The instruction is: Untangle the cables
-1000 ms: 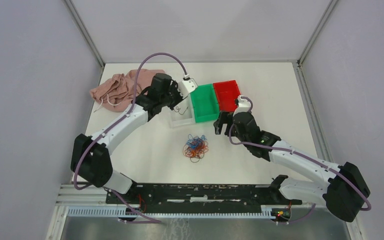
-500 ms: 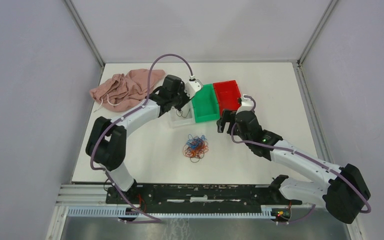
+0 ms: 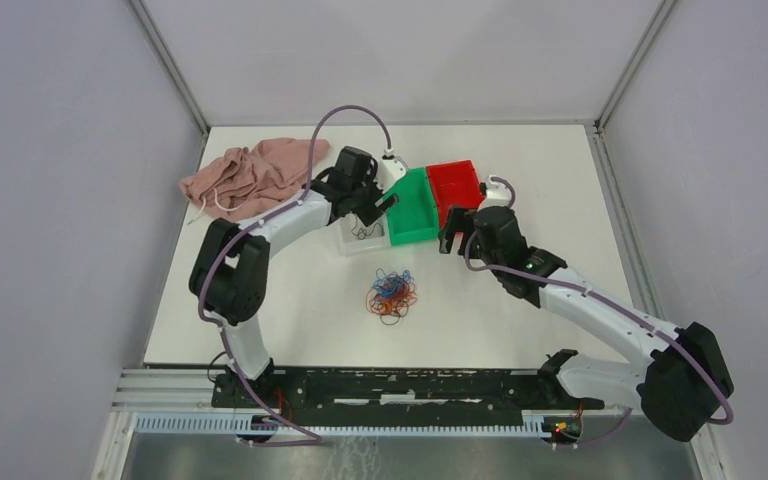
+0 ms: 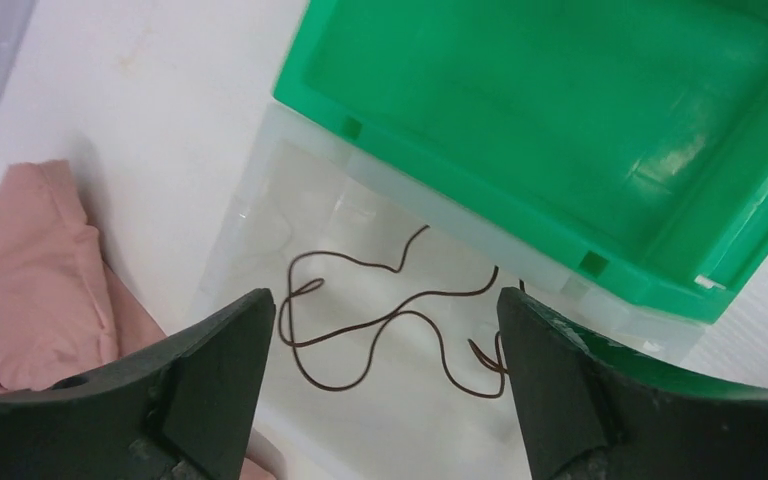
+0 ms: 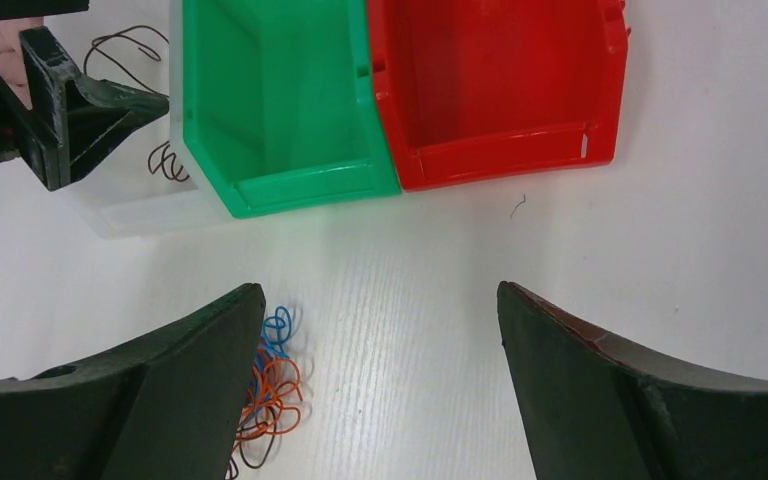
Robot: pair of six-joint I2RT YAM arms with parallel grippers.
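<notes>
Brown cable [image 4: 420, 297] in clear bin [image 4: 305, 200] (loose)

Light is bright, even and diffuse, falling from overhead. The white table [image 3: 290, 300] is nearly washed out, and shadows are faint and soft-edged. In the left wrist view the left fingers [image 4: 210, 390] are dark, featureless and slightly soft, while the clear bin [image 4: 290, 200] between them is sharp. Pale glare streaks the green bin [image 4: 560, 120] beyond them. In the right wrist view the right fingers [image 5: 160, 390] loom blurred, the table grain between them is crisp, and the red bin [image 5: 500, 165] beyond looks slightly bowed.
</notes>
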